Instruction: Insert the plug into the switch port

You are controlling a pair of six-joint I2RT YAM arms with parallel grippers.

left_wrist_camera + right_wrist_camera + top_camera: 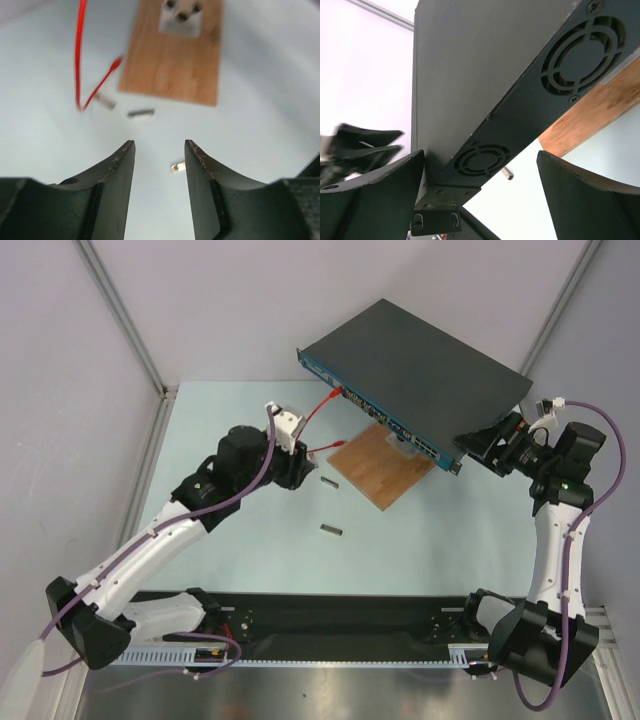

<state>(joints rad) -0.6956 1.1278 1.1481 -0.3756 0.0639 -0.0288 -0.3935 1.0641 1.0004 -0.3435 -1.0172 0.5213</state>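
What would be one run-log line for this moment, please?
left end effector: open, empty | right end effector: open, straddling switch corner | red cable: one end at switch front, other lying by wooden board

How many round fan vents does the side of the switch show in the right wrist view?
2. The upper fan vent sits top right on the side face of the switch; the lower fan vent is near its bottom corner. More may lie outside the frame.

The large, flat, dark-grey metal switch sits far right at an angle, its narrow blue socketed face turned near-left. The thin red cable's plug lies loose, just near-left of that face.
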